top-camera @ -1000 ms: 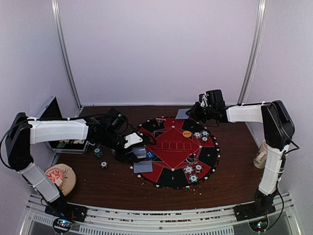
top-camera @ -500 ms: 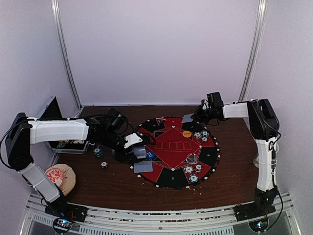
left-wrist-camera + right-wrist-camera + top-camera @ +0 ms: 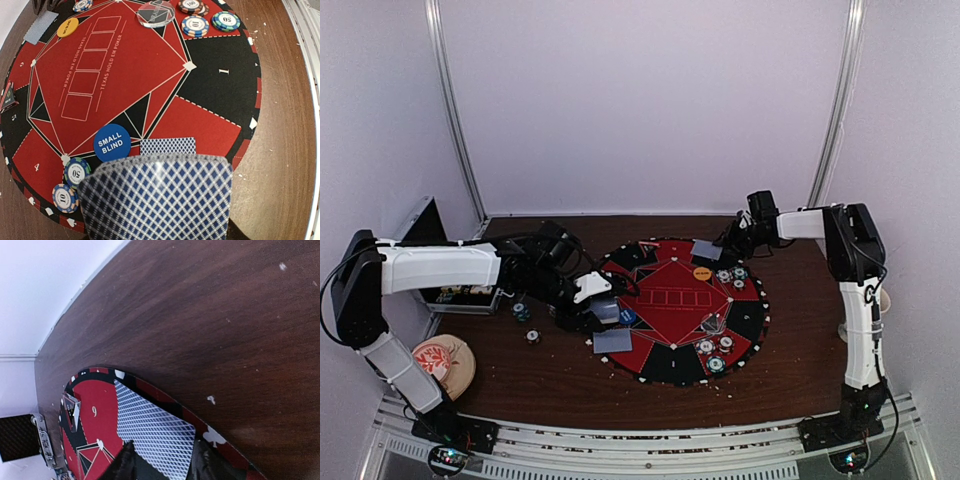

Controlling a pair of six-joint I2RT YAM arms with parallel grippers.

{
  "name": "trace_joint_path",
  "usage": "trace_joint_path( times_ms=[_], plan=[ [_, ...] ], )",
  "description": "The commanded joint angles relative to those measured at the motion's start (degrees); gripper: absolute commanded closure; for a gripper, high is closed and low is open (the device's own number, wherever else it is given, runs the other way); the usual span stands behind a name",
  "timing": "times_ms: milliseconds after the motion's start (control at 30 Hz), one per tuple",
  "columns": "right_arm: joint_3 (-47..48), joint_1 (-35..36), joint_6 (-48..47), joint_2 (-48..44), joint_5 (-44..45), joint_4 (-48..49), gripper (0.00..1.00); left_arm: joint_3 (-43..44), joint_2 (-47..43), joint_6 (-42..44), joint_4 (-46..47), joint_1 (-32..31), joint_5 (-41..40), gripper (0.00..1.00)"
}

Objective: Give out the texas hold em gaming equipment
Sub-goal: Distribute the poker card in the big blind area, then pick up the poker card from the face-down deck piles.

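My left gripper (image 3: pixel 600 308) is shut on a deck of blue-diamond-backed playing cards (image 3: pixel 160 200), which hides its fingers in the left wrist view. It hovers over the mat's left side. Just past the deck, one card (image 3: pixel 167 146) lies face down beside the blue SMALL BLIND button (image 3: pixel 112 141) and two chips (image 3: pixel 76 171). At the mat's far right edge my right gripper (image 3: pixel 725 243) stands open. Its dark fingers (image 3: pixel 122 460) are spread either side of a face-down card (image 3: pixel 150 432) lying flat on the mat. An orange button (image 3: pixel 701 271), a clear button (image 3: pixel 713 324) and chip groups (image 3: pixel 730 274) (image 3: pixel 715 350) lie on the mat.
The round red-and-black mat (image 3: pixel 670 300) covers the table's middle. An open metal case (image 3: pixel 450 290) stands at the left, with two loose chips (image 3: pixel 525 320) on the wood next to it. A tan pouch (image 3: pixel 445 360) lies front left and a beige object (image 3: pixel 855 315) sits at the right edge.
The right arm brought its card from beyond the mat's far edge down onto the mat, and its jaws have parted. The left arm and deck have not moved.
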Motion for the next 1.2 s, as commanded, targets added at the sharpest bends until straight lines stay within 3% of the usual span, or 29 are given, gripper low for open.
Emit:
trace_joint_path(
  times_ms=[0, 300, 533, 800, 967, 1167],
  plan=[
    [2.7, -0.7, -2.1, 0.6, 2.6, -3.5, 0.54, 0.3, -0.3, 0.3, 0.8, -0.3, 1.1, 0.48],
    [2.4, -0.7, -5.8, -5.7, 11.9, -8.9, 0.36, 0.3, -0.6, 0.4, 0.8, -0.3, 1.0, 0.48],
    [-9.5, 1.9, -5.2, -19.5, 9.9, -0.9, 0.29, 0.1, -0.9, 0.3, 0.8, -0.3, 1.0, 0.48],
    [-23.8, 16.1, -2.8, -32.2, 7.2, 11.4, 0.27, -0.2, -1.2, 0.2, 1.1, -0.3, 1.1, 0.48],
    [-29.5, 26.0, -0.4, -33.8, 6.0, 19.1, 0.27, -0.4, -1.6, 0.3, 1.2, -0.3, 1.6, 0.48],
    [-34.6, 33.1, 3.7, -32.3, 3.2, 29.1, 0.27, -0.6, -2.2, 0.3, 1.3, -0.3, 1.6, 0.48]
  ],
)
